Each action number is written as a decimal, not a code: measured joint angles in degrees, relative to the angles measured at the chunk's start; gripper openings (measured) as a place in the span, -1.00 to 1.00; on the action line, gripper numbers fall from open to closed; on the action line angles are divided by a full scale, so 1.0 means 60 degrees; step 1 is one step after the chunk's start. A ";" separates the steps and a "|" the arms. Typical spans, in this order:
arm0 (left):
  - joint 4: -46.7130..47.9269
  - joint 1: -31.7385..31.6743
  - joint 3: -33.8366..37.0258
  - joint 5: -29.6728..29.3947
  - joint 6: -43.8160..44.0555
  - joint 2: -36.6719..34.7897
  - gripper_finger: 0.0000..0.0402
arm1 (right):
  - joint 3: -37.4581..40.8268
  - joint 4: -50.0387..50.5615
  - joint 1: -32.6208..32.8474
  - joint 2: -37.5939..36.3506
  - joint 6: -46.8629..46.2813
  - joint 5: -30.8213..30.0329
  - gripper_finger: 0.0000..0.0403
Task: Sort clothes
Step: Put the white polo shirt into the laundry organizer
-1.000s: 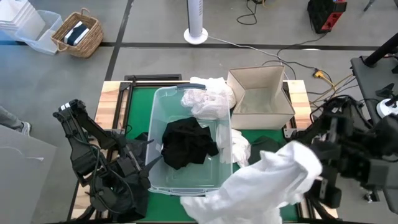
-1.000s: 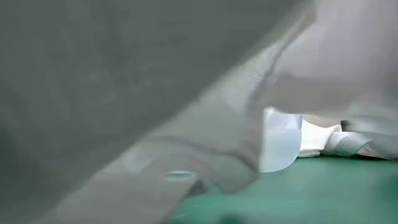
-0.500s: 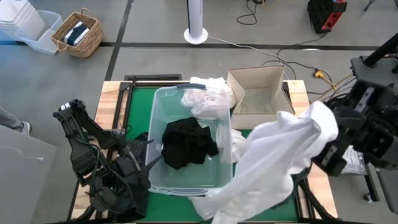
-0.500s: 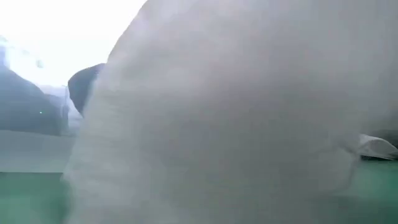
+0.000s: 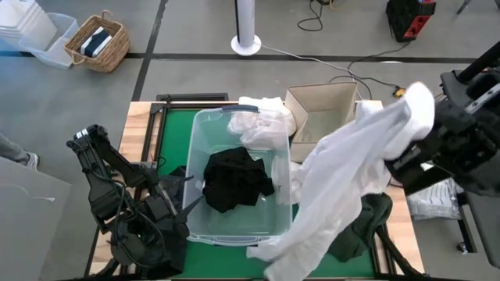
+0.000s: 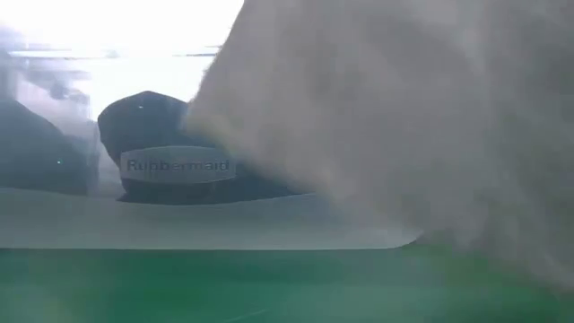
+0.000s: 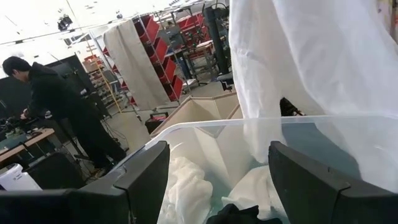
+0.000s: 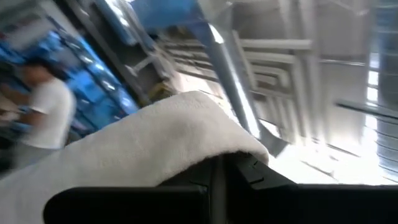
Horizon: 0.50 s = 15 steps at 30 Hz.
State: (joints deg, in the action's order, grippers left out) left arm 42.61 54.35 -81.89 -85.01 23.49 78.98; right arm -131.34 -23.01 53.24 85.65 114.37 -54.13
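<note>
Low view is mostly filled by the white garment (image 6: 404, 126), so detail there is poor. From above, the right gripper (image 5: 422, 117) appears clamped on one end of it, raised beside the cardboard box (image 5: 326, 117); the cloth's long axis trails away from the gripper toward the front table edge, beside the clear tub (image 5: 238, 179). The left gripper (image 7: 217, 180), jaws apart, waits at the tub's near wall

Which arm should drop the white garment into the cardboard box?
Right. Its gripper already holds the white garment raised beside the cardboard box. The left gripper sits open-fingered at the clear tub's near-left side, holding nothing.
</note>
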 joint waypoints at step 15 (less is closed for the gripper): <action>-0.0017 0.0000 0.0000 0.0007 0.0000 0.0000 0.24 | -0.0617 -0.4717 -0.0446 0.0420 0.2610 0.2837 -0.96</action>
State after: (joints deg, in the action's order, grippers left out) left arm 42.50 54.35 -81.89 -84.97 23.49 78.98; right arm -135.04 -51.31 50.57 88.17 130.03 -37.11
